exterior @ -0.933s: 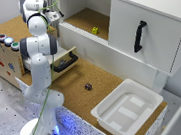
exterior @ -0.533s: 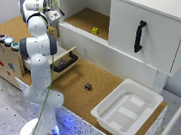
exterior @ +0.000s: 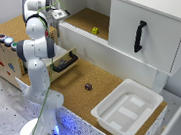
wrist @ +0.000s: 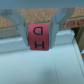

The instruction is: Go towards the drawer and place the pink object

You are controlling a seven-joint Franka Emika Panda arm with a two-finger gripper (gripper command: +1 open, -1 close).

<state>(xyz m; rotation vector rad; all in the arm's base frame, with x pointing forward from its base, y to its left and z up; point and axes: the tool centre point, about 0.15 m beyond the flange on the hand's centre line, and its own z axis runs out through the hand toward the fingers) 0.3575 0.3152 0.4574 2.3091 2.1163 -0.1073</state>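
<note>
**Pink block pinched, arm up by the white cabinet**

Wrist cam: I see the pink object (wrist: pixel 39 36) held betw. the two grey fingers (wrist: pixel 19 23) of the gripper (wrist: pixel 40 30), one pad on each side, jaws closed onto it. It's a pink-red block w/ black letters on the face, "D" above "H", the "D" upside down. Edges look squared, surface matte; pic is blurry so no finer detail. Below it a pale white surface, cork board beyond.

Exterior cam: arm (exterior: pixel 36 51) stands at approx. 9 o'clock of the scene, wrist reaching to about 11 o'clock near the white cabinet's (exterior: pixel 143 33) open shelf. Can make out just a bit of the block there. The drawer (exterior: pixel 65 60), light wood w/ black bar handle, sits pulled open just beside the arm's mid-section, below the gripper. White tray (exterior: pixel 127 109) at 5 o'clock, small dark thing (exterior: pixel 88 86) on the cork near centre, yellow item (exterior: pixel 95 30) on the shelf.
</note>
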